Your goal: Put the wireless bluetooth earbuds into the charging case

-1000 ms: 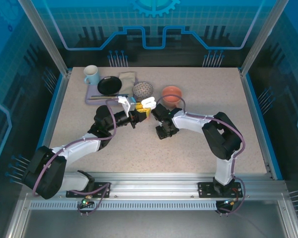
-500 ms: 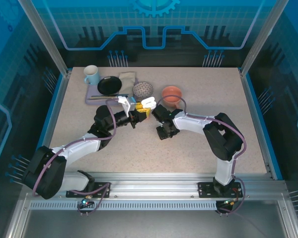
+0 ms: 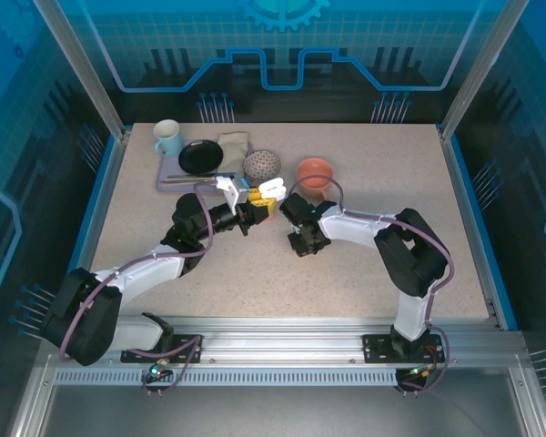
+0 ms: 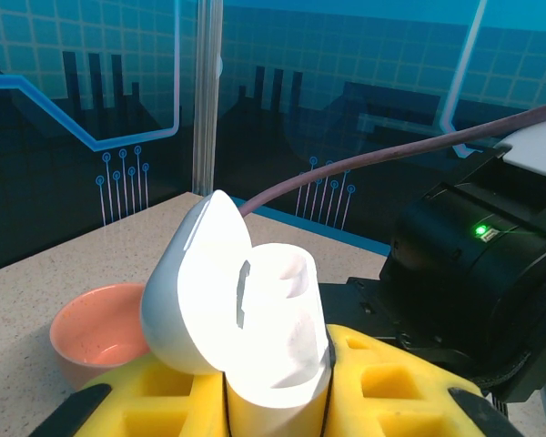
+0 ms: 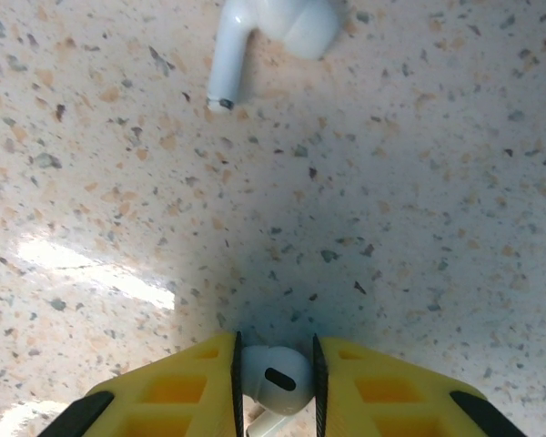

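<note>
A white charging case (image 4: 255,309) stands upright with its lid flipped open to the left, and my left gripper (image 4: 278,401) is shut on its lower body. From above, the case (image 3: 271,189) sits at the tip of the left gripper (image 3: 262,208), raised over the middle of the table. My right gripper (image 5: 275,387) points straight down at the tabletop, part open around a white earbud (image 5: 275,378) whose rounded head shows between the yellow fingers (image 5: 173,391). A second white earbud (image 5: 273,36) lies loose on the table ahead of it. In the top view the right gripper (image 3: 300,244) is just right of the case.
A salmon bowl (image 3: 315,173) stands behind the grippers, also seen left of the case (image 4: 96,328). A pale blue mug (image 3: 167,137), a black plate (image 3: 200,157), a folded cloth (image 3: 234,143) and a grey textured ball (image 3: 262,165) line the back left. The right arm's black body (image 4: 473,264) is close beside the case.
The right gripper's jaws have drawn in around the white earbud. The right arm has shifted slightly; the left arm and the case have stayed still.
</note>
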You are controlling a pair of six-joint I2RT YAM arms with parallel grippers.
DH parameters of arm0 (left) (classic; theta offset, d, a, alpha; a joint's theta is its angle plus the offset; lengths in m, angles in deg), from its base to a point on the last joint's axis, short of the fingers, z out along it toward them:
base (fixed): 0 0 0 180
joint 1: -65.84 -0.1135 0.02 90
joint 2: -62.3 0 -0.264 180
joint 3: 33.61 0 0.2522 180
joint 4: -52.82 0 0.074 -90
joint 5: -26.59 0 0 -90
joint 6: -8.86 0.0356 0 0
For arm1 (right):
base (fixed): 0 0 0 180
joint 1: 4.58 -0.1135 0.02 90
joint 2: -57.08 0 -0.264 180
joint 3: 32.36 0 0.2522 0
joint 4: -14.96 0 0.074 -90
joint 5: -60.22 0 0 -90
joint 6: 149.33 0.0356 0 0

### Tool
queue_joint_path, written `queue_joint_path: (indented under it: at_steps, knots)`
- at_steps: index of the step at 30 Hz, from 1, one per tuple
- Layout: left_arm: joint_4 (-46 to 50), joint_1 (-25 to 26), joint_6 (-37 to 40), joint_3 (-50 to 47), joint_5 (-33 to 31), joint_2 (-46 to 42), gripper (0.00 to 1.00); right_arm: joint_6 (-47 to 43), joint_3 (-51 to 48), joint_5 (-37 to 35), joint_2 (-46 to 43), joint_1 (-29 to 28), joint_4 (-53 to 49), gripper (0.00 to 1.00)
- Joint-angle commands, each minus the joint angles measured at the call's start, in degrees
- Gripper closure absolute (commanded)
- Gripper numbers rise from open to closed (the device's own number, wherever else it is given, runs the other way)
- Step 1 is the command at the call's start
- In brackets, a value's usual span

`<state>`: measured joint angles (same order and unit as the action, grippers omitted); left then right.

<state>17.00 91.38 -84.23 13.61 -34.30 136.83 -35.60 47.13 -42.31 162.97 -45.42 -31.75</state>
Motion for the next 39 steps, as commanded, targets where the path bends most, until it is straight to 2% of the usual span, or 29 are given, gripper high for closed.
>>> queue_joint_path:
  at_steps: [1, 13, 22, 30, 39]
  knots:
    - [-2.3, -0.6, -0.3, 0.6, -0.6, -0.2, 1.0, 1.2, -2.0, -1.8, -2.7, 0.9, -2.3, 0.75]
    - [-1.8, -0.5, -0.6, 0.7, -0.5, 0.4, 1.0, 2.6, -5.8, -2.9, -12.2, 4.2, -2.5, 0.76]
    - [-1.6, -0.5, -1.1, 0.4, 0.1, 1.1, 1.0, 3.1, -6.4, -3.9, -24.8, 7.8, -5.0, 0.76]
    - [-1.1, -0.3, -1.4, 0.6, 2.3, 2.5, 1.0, 0.6, 2.6, -4.9, -33.6, 9.3, -9.6, 0.76]
    - [0.3, 1.3, -0.9, 3.7, 6.4, 5.8, 1.0, -2.6, 15.5, -2.8, -35.1, 8.6, -9.2, 0.75]
